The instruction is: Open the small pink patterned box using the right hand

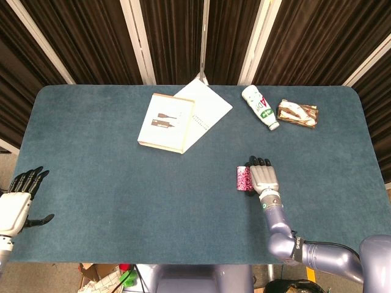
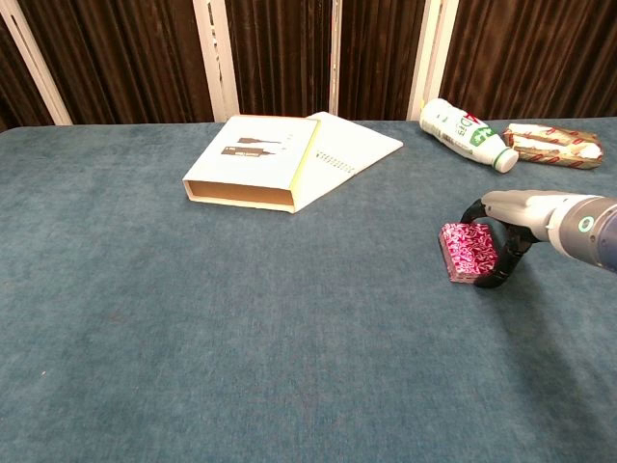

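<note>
The small pink patterned box (image 1: pixel 243 178) (image 2: pixel 469 252) lies on the blue table (image 1: pixel 122 183), right of centre and towards the front. My right hand (image 1: pixel 261 177) (image 2: pixel 516 207) arches over the box's right side. Its dark fingers (image 2: pixel 501 270) curl down around the far and near edges and grip it. The lid looks closed in the chest view. My left hand (image 1: pixel 15 204) hangs open with its fingers spread, off the table's front left corner, and shows only in the head view.
A flat cream box (image 1: pixel 165 122) (image 2: pixel 253 162) rests on a white notebook (image 1: pixel 204 110) at the back centre. A white bottle (image 1: pixel 260 107) (image 2: pixel 469 133) lies on its side at the back right, next to a brown patterned packet (image 1: pixel 297 113) (image 2: pixel 554 143).
</note>
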### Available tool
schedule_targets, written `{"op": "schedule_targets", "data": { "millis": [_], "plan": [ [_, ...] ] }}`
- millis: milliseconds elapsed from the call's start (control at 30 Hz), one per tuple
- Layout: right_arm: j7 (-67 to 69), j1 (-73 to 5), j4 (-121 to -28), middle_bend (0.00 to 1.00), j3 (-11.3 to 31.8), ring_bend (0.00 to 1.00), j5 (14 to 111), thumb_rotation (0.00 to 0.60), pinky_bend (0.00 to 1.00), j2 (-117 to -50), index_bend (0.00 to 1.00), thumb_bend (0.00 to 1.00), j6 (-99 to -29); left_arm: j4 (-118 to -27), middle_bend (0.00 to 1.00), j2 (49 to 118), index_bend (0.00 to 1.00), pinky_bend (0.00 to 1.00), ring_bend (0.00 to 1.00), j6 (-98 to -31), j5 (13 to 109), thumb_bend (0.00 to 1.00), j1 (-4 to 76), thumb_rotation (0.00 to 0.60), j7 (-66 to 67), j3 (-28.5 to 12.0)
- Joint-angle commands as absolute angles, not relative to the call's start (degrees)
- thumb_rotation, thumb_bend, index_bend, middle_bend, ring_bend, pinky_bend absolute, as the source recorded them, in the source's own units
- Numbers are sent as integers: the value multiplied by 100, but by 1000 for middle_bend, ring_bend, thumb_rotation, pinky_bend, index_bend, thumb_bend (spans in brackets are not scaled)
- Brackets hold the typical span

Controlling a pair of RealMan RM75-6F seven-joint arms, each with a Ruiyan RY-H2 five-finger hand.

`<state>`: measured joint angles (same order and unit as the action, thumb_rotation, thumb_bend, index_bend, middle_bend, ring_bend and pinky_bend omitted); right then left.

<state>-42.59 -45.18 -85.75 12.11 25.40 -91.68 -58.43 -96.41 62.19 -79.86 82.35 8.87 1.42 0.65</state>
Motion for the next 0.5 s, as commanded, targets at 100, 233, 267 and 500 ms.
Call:
{"op": "schedule_targets", "data": {
  "millis": [100, 233, 267, 500],
  "plan": [
    [-4108, -4480, -8667, 126, 1190, 0, 2749, 600, 0, -9134, 562, 469, -5906, -9652, 0, 6213, 0, 0, 0, -7966, 8232, 72, 881, 600, 123, 56],
    [-4034, -4443, -8791, 132, 1176, 0, 2878, 600, 0, -9040, 571, 469, -5972, -9649, 0, 6212, 0, 0, 0, -7966, 8244, 73, 875, 600, 126, 50],
    [-4023, -4436, -8817, 132, 1176, 0, 2894, 600, 0, -9017, 571, 469, -5984, -9648, 0, 6213, 0, 0, 0, -7966, 8245, 72, 873, 600, 127, 49],
    [-3919, -4323, -9127, 132, 1167, 0, 2982, 600, 0, -8594, 571, 470, -6087, -9640, 0, 6220, 0, 0, 0, -7961, 8234, 73, 862, 600, 144, 24]
  ]
}}
